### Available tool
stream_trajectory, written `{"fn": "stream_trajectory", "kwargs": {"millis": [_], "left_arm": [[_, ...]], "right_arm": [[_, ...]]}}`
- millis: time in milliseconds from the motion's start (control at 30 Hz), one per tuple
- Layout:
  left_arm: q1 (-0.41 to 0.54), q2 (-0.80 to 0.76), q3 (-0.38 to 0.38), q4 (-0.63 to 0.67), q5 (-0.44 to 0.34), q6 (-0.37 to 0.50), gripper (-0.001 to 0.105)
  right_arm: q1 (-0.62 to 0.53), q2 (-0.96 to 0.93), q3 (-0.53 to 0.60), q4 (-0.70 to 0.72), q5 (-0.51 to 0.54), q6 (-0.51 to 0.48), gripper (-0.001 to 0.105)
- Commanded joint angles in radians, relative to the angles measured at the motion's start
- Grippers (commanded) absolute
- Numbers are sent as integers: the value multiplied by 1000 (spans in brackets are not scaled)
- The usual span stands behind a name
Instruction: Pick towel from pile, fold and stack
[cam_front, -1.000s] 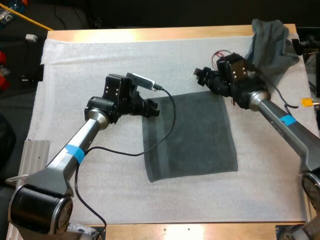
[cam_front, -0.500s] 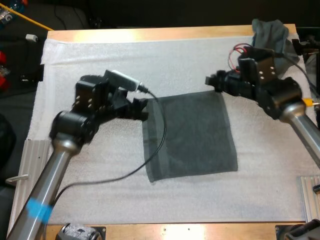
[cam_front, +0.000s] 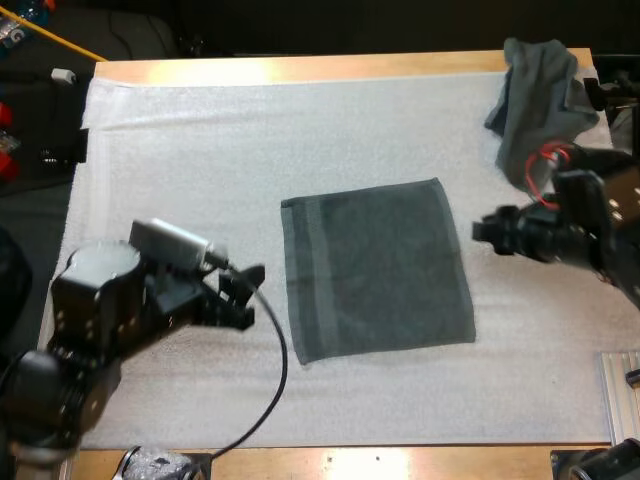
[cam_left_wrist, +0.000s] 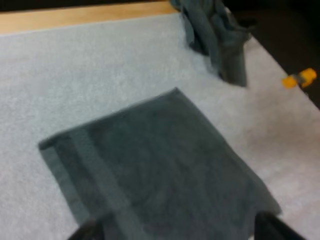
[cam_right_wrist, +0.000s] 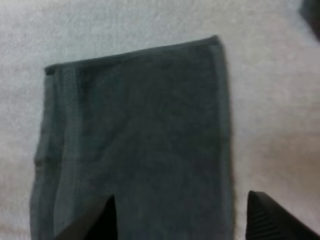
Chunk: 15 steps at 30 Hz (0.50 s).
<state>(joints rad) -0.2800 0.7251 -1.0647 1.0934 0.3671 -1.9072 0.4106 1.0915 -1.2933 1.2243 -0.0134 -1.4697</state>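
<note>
Towel (cam_front: 375, 270): spread flat in the middle of the white mat (cam_front: 200, 150), with its banded edge toward my left arm.
Crumpled towel (cam_front: 540, 95): heaped at the mat's far right corner, well apart from the flat one.
Left pincer (cam_front: 247, 297): released, fingers apart, near the flat one's banded edge.
Right pincer (cam_front: 486, 236): released, near the opposite edge, not touching it.

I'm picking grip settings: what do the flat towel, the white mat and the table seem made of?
Flat towel: soft woven cloth, likely terry, matte grey-green, with a banded hem. White mat: probably terry cloth, soft and fuzzy. Table: looks like wood, smooth light-brown edge.
</note>
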Motion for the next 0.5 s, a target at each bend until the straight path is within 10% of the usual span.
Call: {"fn": "stream_trajectory", "kwargs": {"millis": [0,467], "left_arm": [[-5,-18,-9,29,5,-16,59],[-5,-140,-9,181,83,-47,59]], "right_arm": [[2,-27,-7,38,19,-10,54],[2,-340,221,127,40,104,63]]}}
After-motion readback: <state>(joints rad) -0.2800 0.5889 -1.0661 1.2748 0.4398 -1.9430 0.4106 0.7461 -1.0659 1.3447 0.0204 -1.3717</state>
